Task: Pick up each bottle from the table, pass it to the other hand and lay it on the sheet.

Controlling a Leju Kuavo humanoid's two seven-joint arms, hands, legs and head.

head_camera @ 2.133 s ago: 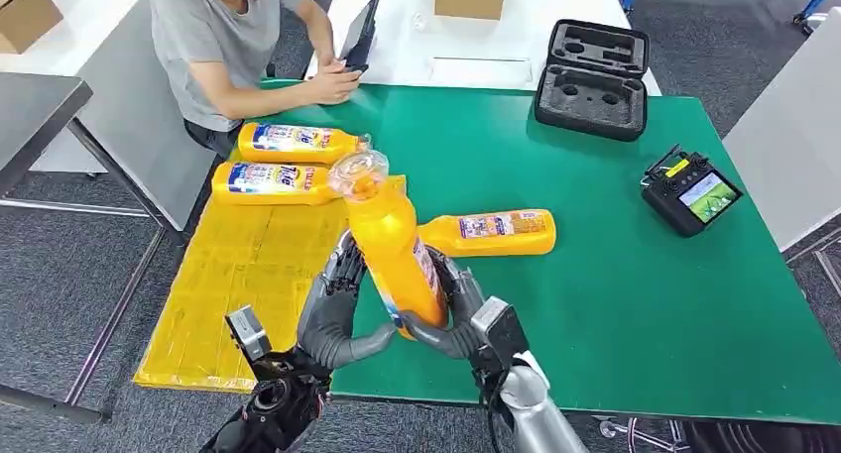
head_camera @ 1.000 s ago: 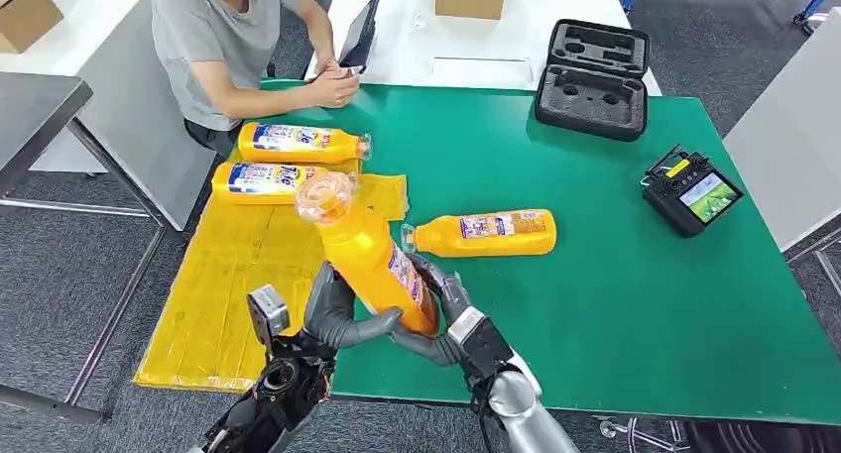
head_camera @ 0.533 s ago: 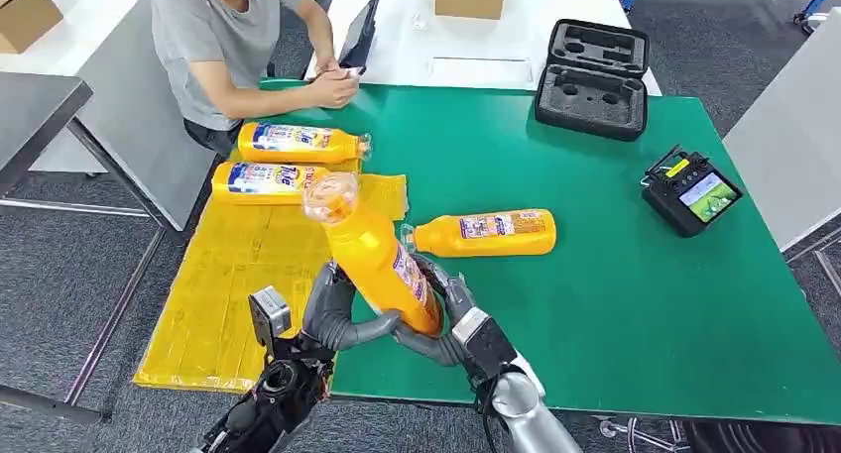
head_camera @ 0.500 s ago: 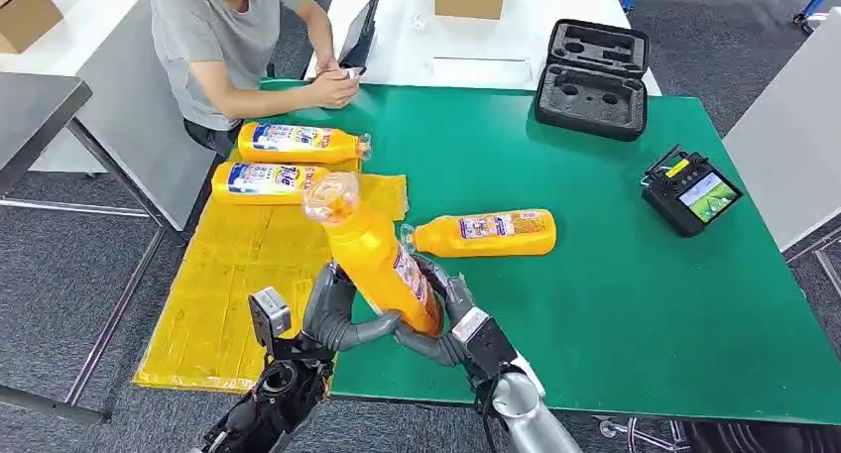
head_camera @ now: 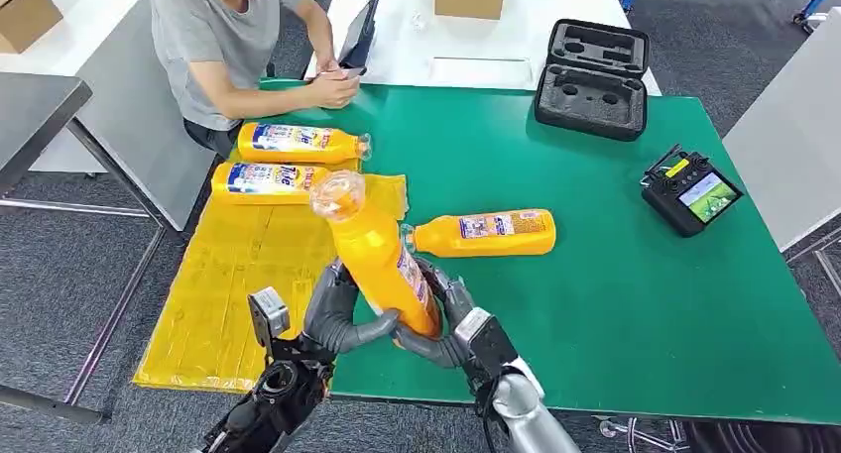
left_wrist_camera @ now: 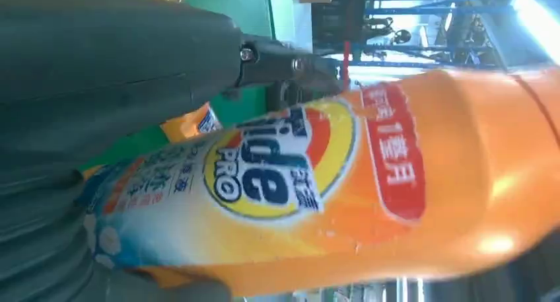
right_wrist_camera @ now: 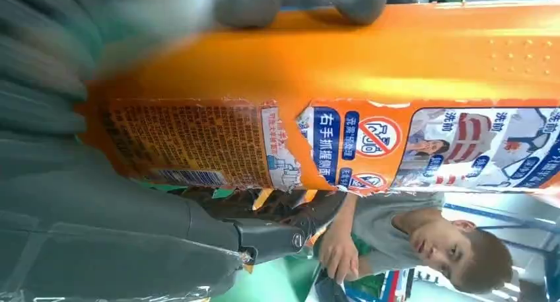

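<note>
Held bottle: you have an orange bottle up off the desk, tilted with its clear cap toward the far left, above the desk's near-left edge where it meets the sheet.
Left robot hand: clamped on the lower body of the held bottle from the left; in the left wrist view the front label of the bottle lies right against the palm.
Right robot hand: clamped on the same bottle from the right, so both hands grip it at once; the right wrist view shows the back label just beyond the thumb.
Bottle on desk: one orange bottle lies on its side on the green top, cap pointing left, just right of the held one.
Bottles on sheet: two lie side by side at the far end of the yellow sheet, a far one and a nearer one.
Person: seated at the far-left corner, holding a tablet.
Right side of desk: a black foam case far, a controller with a screen near the right edge.
</note>
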